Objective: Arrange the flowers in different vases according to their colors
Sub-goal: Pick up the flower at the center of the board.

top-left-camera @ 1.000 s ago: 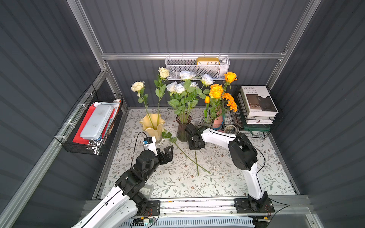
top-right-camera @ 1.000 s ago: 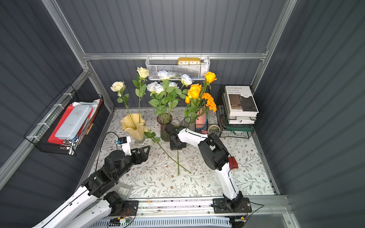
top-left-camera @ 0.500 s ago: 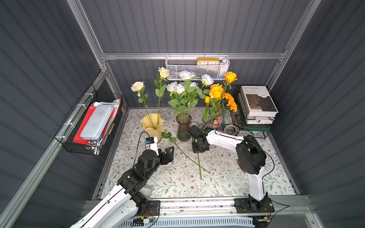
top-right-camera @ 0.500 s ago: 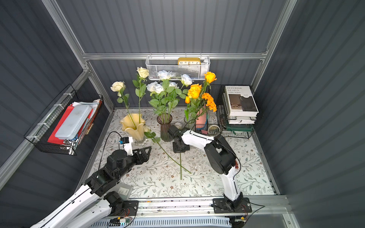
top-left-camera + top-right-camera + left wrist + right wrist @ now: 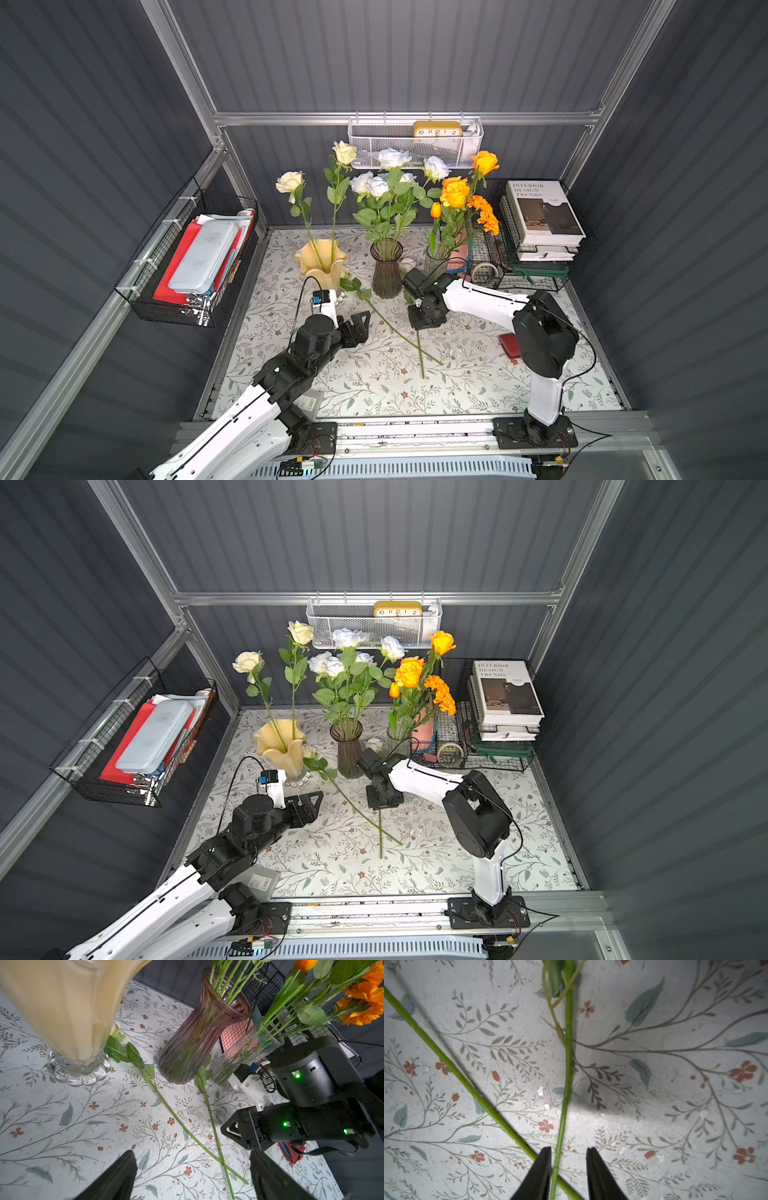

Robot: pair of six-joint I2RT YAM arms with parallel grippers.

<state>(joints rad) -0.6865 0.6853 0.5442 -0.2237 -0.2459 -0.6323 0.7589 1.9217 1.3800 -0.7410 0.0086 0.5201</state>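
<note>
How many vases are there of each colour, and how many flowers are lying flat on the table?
Yellow vase: 1
Purple vase: 1
Clear vase: 1
Flowers lying flat: 2
Total: 5

I'm looking down at a table under a floral cloth (image 5: 478, 386). At the back, the yellow vase (image 5: 319, 262), purple vase (image 5: 386, 270) and clear vase (image 5: 436, 264) stand in a row. In front lie two flowers, a slanted stem (image 5: 446, 1061) crossing a straight stem (image 5: 568, 1053). A wire basket (image 5: 536, 283) sits back right, with a flat red thing (image 5: 509, 345) nearer me.
</note>
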